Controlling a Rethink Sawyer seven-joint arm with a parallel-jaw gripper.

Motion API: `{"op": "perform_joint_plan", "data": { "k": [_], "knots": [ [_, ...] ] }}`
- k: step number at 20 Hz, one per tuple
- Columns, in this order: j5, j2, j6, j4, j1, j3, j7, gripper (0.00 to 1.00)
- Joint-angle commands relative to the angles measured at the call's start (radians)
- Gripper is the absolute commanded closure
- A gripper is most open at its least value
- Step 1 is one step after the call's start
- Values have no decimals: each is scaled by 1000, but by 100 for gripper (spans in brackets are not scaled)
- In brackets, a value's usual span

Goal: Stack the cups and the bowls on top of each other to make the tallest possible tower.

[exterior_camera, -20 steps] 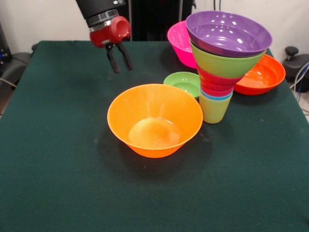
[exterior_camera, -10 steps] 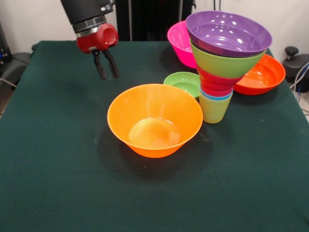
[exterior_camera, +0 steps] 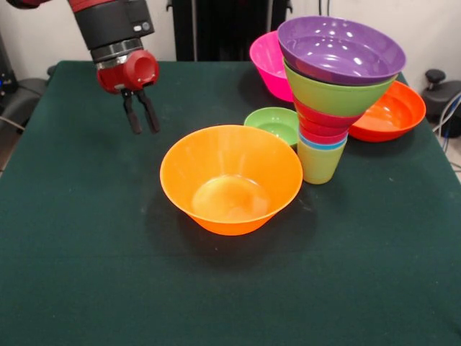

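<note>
One orange bowl [exterior_camera: 230, 180] beside empty claw [exterior_camera: 142, 120]

The tower [exterior_camera: 328, 108] is standing upright at the upper right: a yellow-green cup [exterior_camera: 319, 163] lowest, widening through blue and red rims to a lime bowl [exterior_camera: 335, 96] and a purple bowl [exterior_camera: 341, 49]. A big orange bowl [exterior_camera: 231, 179] is sitting upright at centre, a small green bowl [exterior_camera: 272, 123] just behind it. A pink bowl [exterior_camera: 269, 65] and a red-orange bowl [exterior_camera: 389, 112] are flanking the tower.

Tower [exterior_camera: 333, 94] right of big bowl [exterior_camera: 230, 178]

Empty gripper [exterior_camera: 142, 121] beside big orange bowl [exterior_camera: 231, 179]
</note>
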Motion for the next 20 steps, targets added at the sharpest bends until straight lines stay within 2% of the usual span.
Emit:
{"op": "perform_joint_plan", "data": {
  "k": [1, 17, 20],
  "knots": [
    [-52, 18, 159, -120, 55, -4, -141, 0],
    [18, -81, 292, -132, 85, 43, -120, 0],
    [12, -85, 287, -133, 96, 42, -104, 0]
  ]
}}
